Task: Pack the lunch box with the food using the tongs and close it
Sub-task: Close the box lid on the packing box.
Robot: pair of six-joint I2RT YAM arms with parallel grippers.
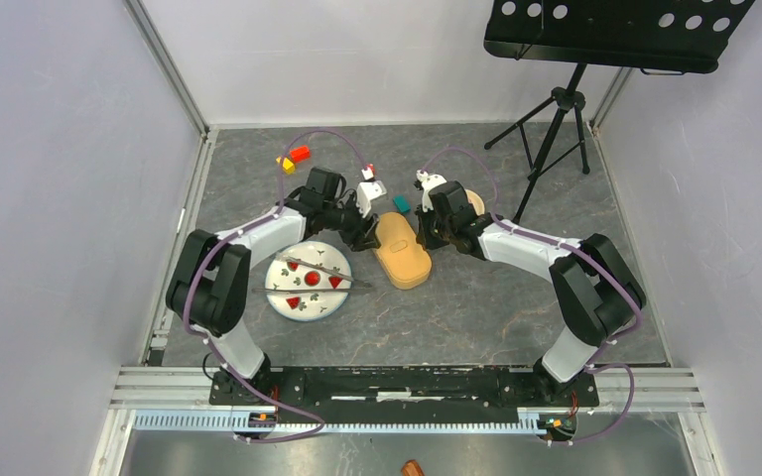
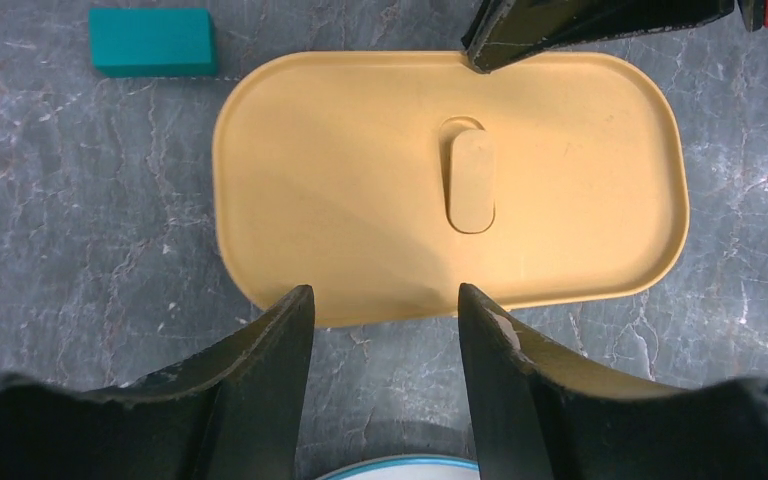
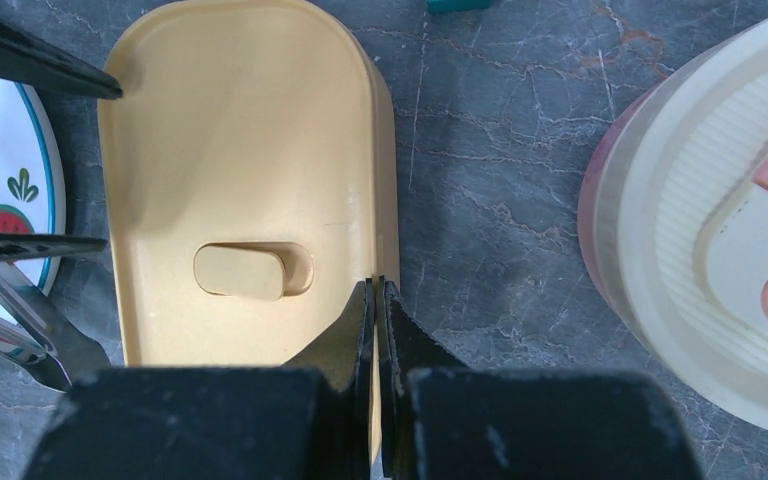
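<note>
Your grippers flank the lidded lunch box (image 2: pixel 360 180)
Your left gripper (image 2: pixel 385 300) stands open at its edge; right gripper (image 3: pixel 375 298) closed, empty; tongs (image 1: pixel 322 269) lie across the plate (image 1: pixel 308 313)

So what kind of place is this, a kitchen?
More likely a robot lab booth than a kitchen: plain white walls box in a grey table, the left arm and right arm are bolted to a metal rail, and a black tripod stands behind.
</note>
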